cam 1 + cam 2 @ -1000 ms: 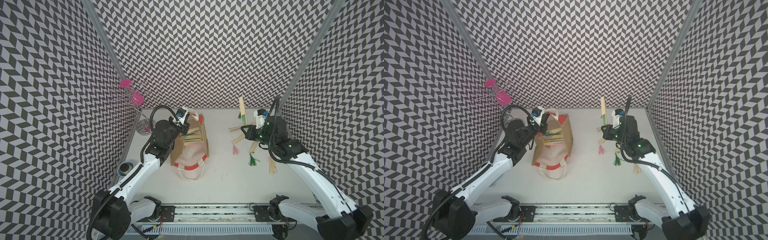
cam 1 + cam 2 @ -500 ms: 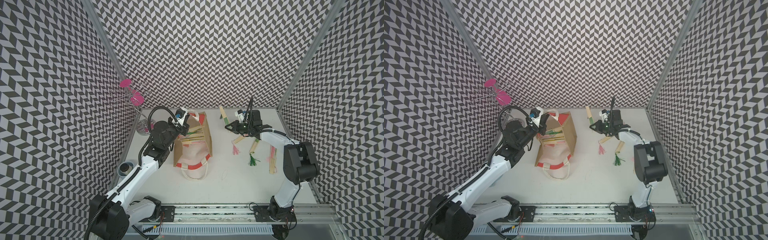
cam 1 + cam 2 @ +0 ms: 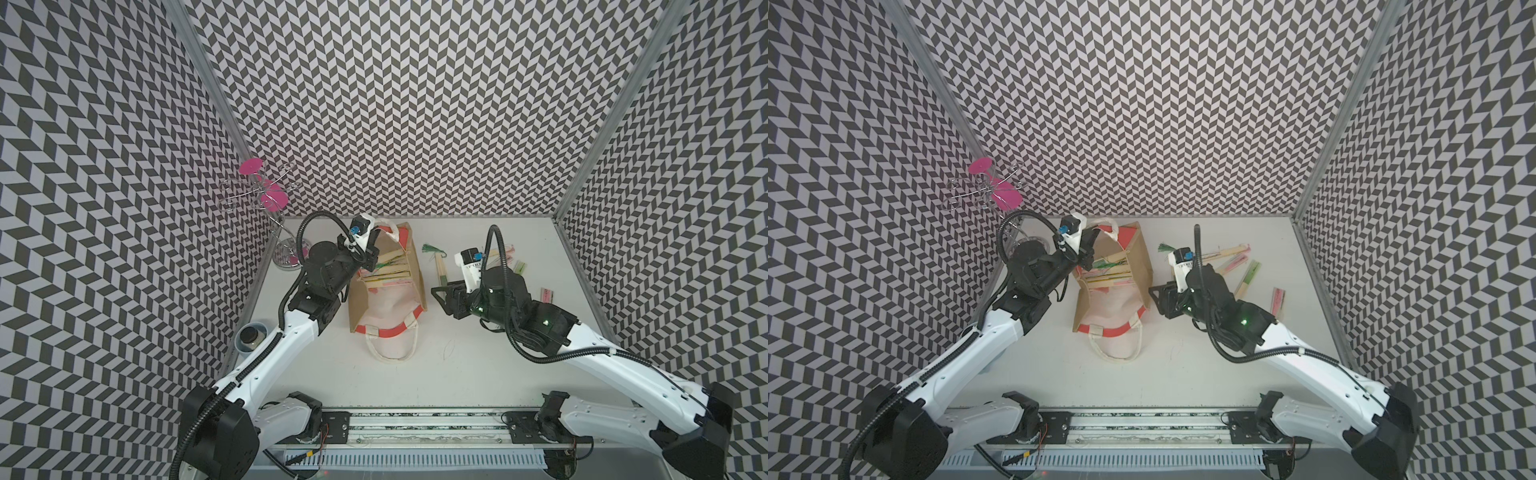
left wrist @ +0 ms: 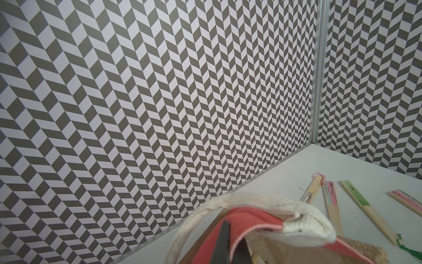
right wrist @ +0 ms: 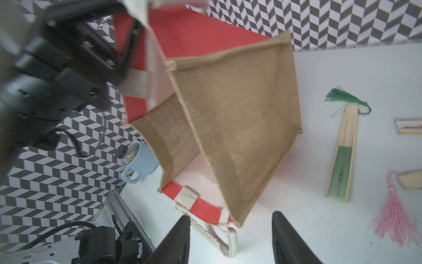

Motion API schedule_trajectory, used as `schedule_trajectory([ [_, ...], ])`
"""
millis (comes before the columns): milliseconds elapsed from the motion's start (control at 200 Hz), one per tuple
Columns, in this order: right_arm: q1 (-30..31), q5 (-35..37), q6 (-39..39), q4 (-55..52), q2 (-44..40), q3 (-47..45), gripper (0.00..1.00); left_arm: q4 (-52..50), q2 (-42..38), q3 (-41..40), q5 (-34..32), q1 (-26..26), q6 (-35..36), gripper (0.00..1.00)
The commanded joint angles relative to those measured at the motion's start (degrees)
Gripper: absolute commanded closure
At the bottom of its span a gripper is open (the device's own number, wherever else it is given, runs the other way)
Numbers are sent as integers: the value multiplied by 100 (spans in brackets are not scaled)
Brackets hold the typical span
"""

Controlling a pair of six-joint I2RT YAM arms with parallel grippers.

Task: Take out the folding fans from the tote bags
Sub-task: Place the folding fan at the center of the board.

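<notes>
L gripper (image 3: 371, 258) pinched shut on red rim of bag (image 3: 417, 277), holding that side up. Opp. rim and handle rest on table (image 3: 457, 374). Several fans (image 3: 388, 271) lie inside bag. R gripper (image 5: 231, 216) just beside bag's tan side, jaws a bit apart, empty. Loose fans (image 3: 1247, 277) on table by R arm (green fan (image 5: 342, 155) nearest bag).

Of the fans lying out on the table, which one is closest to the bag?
The green-papered fan beside the tan side of the tote bag, its green tassel toward the back wall. The other fans lie farther off, nearer the right wall.
</notes>
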Motion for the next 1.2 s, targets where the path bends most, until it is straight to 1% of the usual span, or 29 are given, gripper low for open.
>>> schedule_trajectory([
  [0,104,80,96,336,125,-264,100,337,-58,82,-10,13,-126,100],
  [245,186,261,263,581,-11,-814,100,407,-32,11,-10,14,-241,100],
  [295,186,331,250,547,-23,-885,98,408,-16,-6,-20,14,-249,100],
  [346,186,379,247,519,-29,-949,94,403,-7,-7,-29,14,-251,100],
  [511,212,574,173,301,-174,-1091,71,405,29,-3,-66,14,-206,100],
  [651,229,851,46,-68,-471,-1093,60,378,56,37,-87,23,-180,100],
  [831,247,1203,-7,-447,-1151,-1211,52,381,-5,33,-105,16,-171,100],
  [1197,382,2139,-231,-1444,-3062,-1524,42,406,-50,-2,-106,15,-211,100],
])
